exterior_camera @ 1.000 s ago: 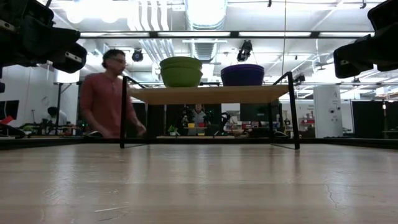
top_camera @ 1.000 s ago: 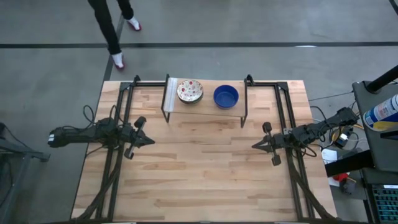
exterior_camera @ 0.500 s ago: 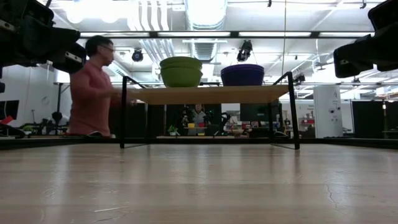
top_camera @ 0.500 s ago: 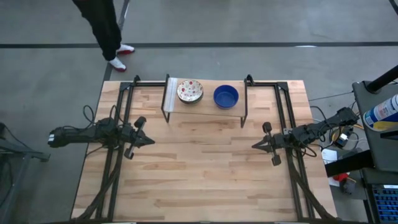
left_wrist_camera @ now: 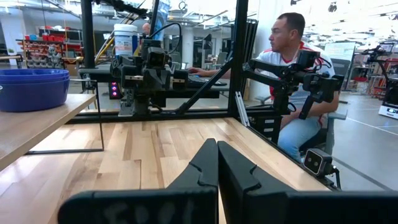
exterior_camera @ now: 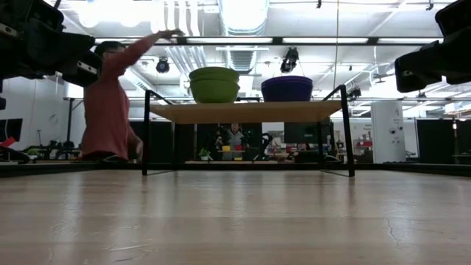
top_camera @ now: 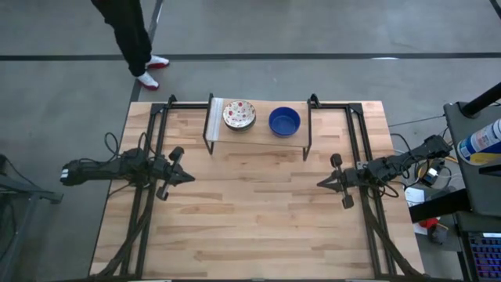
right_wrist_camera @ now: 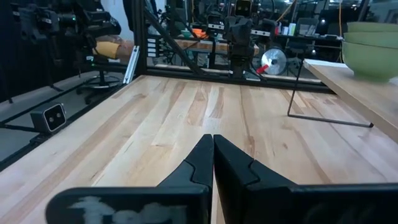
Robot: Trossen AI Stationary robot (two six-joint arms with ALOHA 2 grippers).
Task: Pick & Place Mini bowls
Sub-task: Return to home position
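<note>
The left hand point(top_camera: 188, 178) hangs empty over the left side of the table point(top_camera: 250, 227), its fingers point(left_wrist_camera: 202, 168) pressed together and well apart from the shelf point(top_camera: 261, 131) at the middle of the far edge. That looks to me like a parked pose, with no bowl left on the table to fetch. On the shelf the green bowls point(top_camera: 239, 114) sit nested in one stack toward its left end, with the blue bowls point(top_camera: 284, 121) nested just beside them toward its right, sorted by kind. The right hand point(top_camera: 321, 184) mirrors the left over the table's right side, likewise closed on nothing, while a person point(exterior_camera: 107, 110) reaches up beyond the far left corner.
</note>
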